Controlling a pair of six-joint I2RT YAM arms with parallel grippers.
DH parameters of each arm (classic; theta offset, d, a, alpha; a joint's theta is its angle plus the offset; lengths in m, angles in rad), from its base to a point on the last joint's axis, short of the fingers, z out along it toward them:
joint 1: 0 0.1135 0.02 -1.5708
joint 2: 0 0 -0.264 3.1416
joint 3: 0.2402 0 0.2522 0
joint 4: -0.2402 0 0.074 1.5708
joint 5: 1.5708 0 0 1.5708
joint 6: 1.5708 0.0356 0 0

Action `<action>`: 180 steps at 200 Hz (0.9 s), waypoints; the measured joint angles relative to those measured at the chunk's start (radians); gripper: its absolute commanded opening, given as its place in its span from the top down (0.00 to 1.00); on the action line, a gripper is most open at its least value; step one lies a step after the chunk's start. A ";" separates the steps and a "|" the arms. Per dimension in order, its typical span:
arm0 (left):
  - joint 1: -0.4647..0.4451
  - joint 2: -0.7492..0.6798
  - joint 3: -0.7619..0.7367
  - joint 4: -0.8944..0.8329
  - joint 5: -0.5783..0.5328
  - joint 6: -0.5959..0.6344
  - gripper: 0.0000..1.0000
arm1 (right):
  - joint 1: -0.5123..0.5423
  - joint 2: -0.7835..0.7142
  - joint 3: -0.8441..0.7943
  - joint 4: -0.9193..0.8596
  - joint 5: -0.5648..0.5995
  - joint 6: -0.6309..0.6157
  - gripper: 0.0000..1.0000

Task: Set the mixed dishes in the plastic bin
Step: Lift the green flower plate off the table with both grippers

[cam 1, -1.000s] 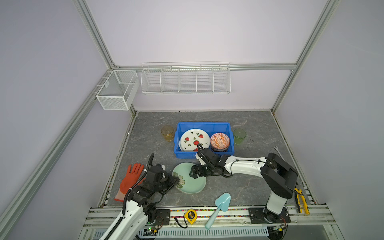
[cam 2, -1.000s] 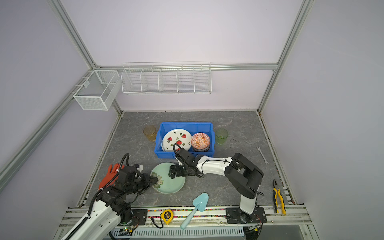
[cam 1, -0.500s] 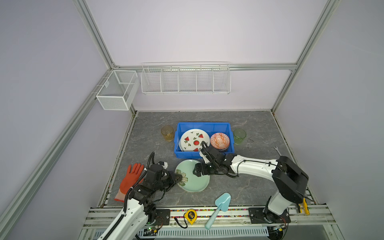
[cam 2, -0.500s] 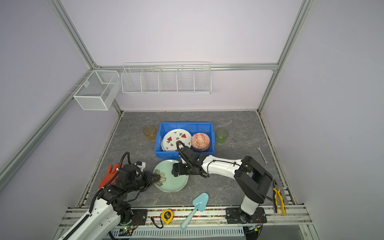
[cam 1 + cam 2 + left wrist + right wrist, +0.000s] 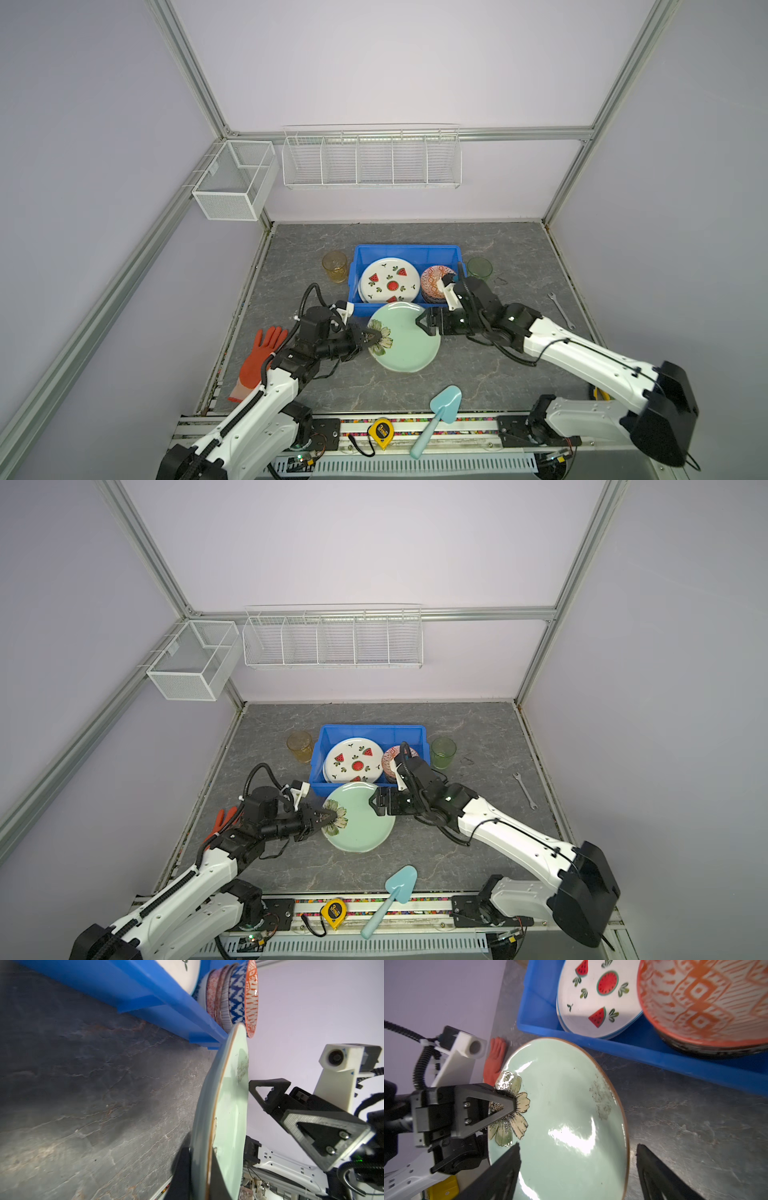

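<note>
My left gripper [image 5: 368, 336] pinching one mint flower plate [image 5: 409, 345] beside one blue bin [image 5: 407, 249], my right gripper [image 5: 424, 324] spread over its opposite edge, one watermelon plate [image 5: 388, 280], one bowl stack [image 5: 434, 278] inside, one amber cup [image 5: 335, 266], one green cup [image 5: 479, 268] outside.

The left arm [image 5: 266, 399] and right arm [image 5: 582, 357] look alike: glossy white shells on the long links, bulky black housings at the joints, and thin black cables [image 5: 513, 360] strung alongside. A ribbed black hose [image 5: 309, 291] loops from the left wrist. Each wrist carries a white block [image 5: 336, 1059] with 1 round lens. The left gripper [image 5: 371, 335] and right gripper [image 5: 577, 1145] are matt black, their fingers [image 5: 475, 1089] hollow triangles with 2 silver screws [image 5: 344, 1134] apiece. A green light [image 5: 448, 798] glows on the right wrist
</note>
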 measured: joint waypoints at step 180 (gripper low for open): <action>-0.060 0.218 0.301 0.064 0.193 0.264 1.00 | -0.256 -0.333 -0.135 -0.004 -0.410 0.043 0.21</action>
